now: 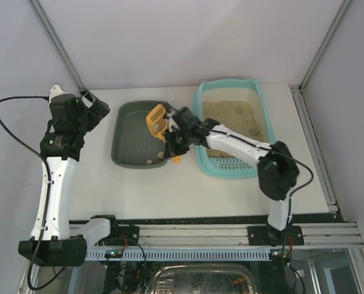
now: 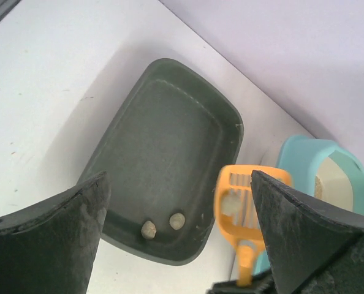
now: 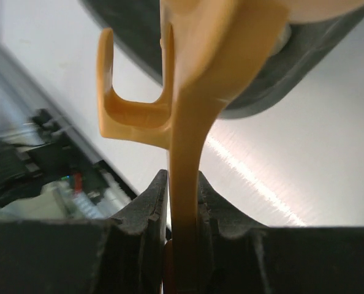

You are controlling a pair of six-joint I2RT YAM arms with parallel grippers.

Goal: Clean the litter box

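The light-teal litter box (image 1: pixel 228 82) sits at the back right and holds beige litter (image 1: pixel 226 114) with a few clumps (image 1: pixel 254 131); its perforated strip (image 1: pixel 230 164) is at the near end. My right gripper (image 1: pixel 174 133) is shut on the handle of an orange slotted scoop (image 1: pixel 156 119). It holds the scoop head over the right edge of the dark grey-green tub (image 1: pixel 133 131). In the right wrist view the jaws (image 3: pixel 183 190) clamp the handle (image 3: pixel 191 147). The left wrist view shows one clump (image 2: pixel 230 204) on the scoop (image 2: pixel 243 233). My left gripper (image 1: pixel 97 105) is open and empty, left of the tub.
Two clumps (image 2: pixel 148 229) (image 2: pixel 177 220) lie in the tub's near end (image 2: pixel 163 135). The litter box corner (image 2: pixel 301 158) shows behind the scoop. Bare white table lies between the tub and the front rail (image 1: pixel 188 236). Walls close in the back and sides.
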